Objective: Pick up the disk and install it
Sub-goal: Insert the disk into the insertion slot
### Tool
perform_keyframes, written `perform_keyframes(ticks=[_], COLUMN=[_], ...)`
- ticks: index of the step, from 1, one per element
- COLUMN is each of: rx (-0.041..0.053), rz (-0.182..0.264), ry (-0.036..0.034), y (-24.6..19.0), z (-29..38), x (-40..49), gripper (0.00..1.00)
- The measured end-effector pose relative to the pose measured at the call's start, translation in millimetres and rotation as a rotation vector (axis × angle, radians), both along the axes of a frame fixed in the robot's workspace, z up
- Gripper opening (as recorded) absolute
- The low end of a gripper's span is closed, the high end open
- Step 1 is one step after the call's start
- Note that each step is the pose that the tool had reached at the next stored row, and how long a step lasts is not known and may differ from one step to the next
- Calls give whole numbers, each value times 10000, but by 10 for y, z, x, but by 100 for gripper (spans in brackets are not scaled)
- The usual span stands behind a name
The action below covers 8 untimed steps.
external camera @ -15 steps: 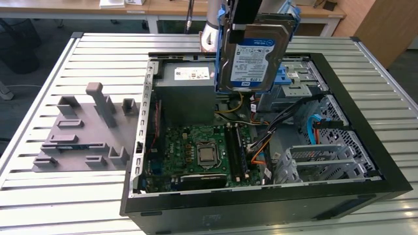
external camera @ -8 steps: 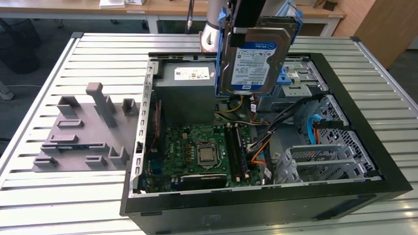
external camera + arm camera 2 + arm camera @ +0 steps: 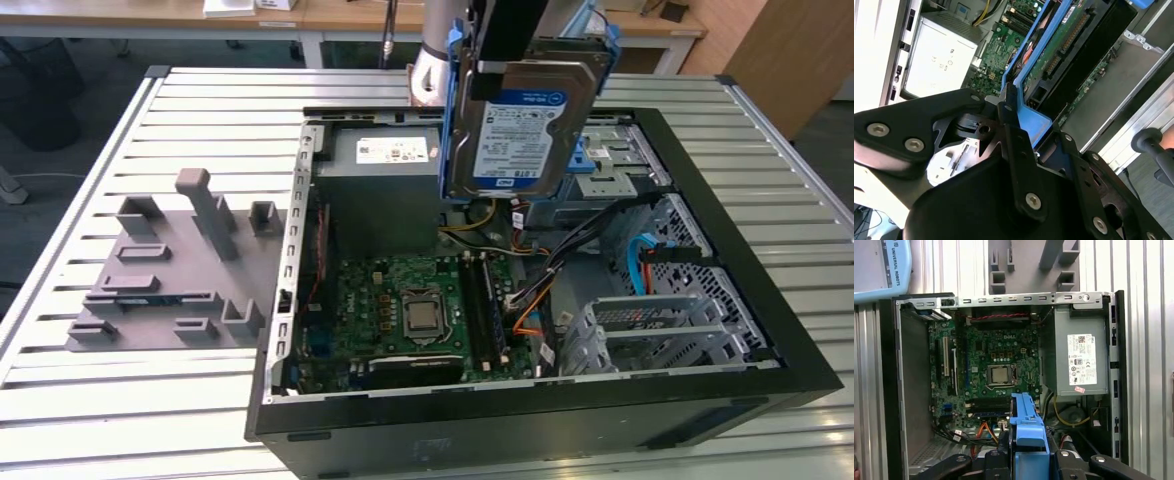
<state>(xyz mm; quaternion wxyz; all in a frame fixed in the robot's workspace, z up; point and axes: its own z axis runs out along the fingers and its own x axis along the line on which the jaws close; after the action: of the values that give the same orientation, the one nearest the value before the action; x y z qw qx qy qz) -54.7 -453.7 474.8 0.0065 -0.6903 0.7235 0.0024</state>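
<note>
There is one disk [image 3: 514, 130], and the hand [image 3: 521, 45] holds it from above, closed on its upper end between the two blue rails. The disk hangs upright over the one open computer case [image 3: 747, 300], with its blue-and-white label facing the exterior view. Its lower edge is just beside the one grey metal box [image 3: 380, 165] with a white sticker. In the first wrist view, one blue rail [image 3: 1026, 435] sits between the two black fingers [image 3: 1064, 460] of the hand. In the second wrist view, the green board seen beside the disk [image 3: 1064, 45] is down inside the case. On the floor of the case lies one green motherboard [image 3: 387, 300] with one square processor [image 3: 424, 318] on it. The case stands on the slatted worktop [image 3: 134, 400]. One grey fixture block [image 3: 174, 270] lies on the worktop at the exterior view's left, just beside the case.
</note>
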Motion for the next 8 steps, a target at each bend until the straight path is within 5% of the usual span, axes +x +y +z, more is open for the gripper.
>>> perform_keyframes(ticks=[8], rx=[0], rz=[1], ry=[0], y=[-1], z=[-1], x=[35], gripper=[36])
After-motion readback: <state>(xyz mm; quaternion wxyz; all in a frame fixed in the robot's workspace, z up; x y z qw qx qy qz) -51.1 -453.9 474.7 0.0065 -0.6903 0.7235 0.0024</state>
